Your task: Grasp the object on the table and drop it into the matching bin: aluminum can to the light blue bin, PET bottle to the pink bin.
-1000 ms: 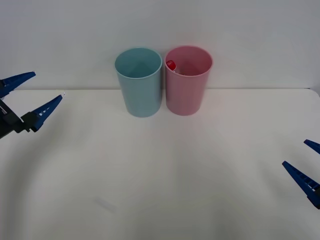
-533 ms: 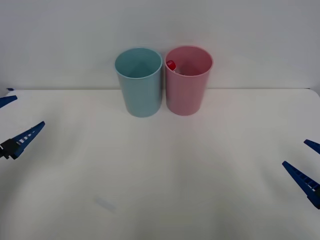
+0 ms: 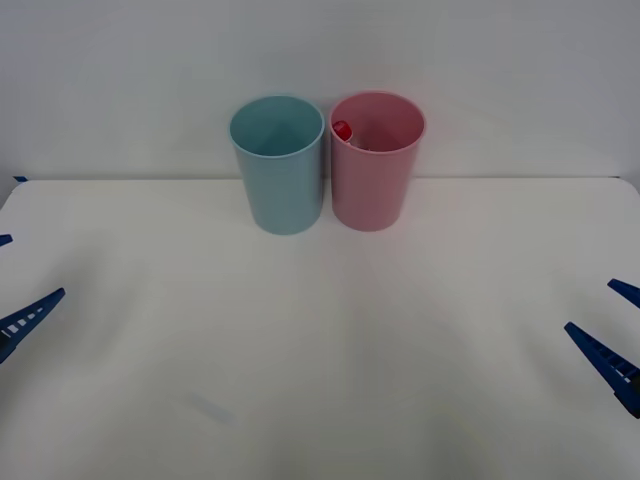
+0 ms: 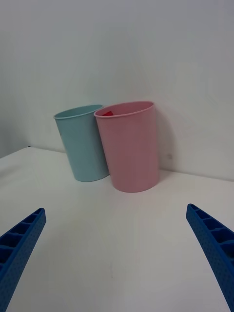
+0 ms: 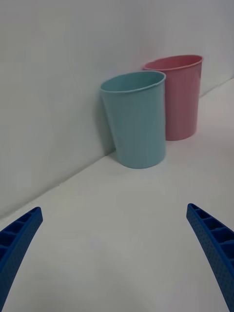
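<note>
The PET bottle sits inside the pink bin; just its red cap shows below the rim, on the side toward the light blue bin. A red bit of the bottle also peeks over the pink bin rim in the right wrist view. Both bins stand side by side, touching, at the back of the white table. My left gripper hangs open at the left edge. My right gripper hangs open at the right edge. Each is far from the bins, with nothing between its fingers.
A plain white wall rises right behind the bins. The left wrist view has the light blue bin in front of the pink bin. The table's back left corner lies near my left arm.
My left gripper has drawn back toward the near left edge, staying open. The right gripper, the bins and the bottle have not moved.
</note>
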Controlling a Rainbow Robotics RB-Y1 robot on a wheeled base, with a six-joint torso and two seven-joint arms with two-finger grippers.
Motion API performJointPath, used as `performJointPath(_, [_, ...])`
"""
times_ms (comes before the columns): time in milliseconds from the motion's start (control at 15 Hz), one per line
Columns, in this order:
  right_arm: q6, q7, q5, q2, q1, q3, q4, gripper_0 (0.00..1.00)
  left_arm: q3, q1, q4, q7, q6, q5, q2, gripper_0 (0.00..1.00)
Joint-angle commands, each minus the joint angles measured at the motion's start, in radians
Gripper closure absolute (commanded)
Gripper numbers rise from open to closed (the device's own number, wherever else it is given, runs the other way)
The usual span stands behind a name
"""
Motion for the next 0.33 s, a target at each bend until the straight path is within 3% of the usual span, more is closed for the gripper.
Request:
performJointPath(67, [0.000, 0.000, 0.000, 0.000, 0.000, 0.000, 0.000, 0.00, -0.006, 0.010, 0.000, 0.006, 0.000, 0.009, 0.000, 0.00])
performJointPath(333, [0.000, 0.000, 0.000, 0.000, 0.000, 0.000, 0.000, 0.00, -0.010, 0.013, 0.000, 0.012, 0.000, 0.015, 0.000, 0.00])
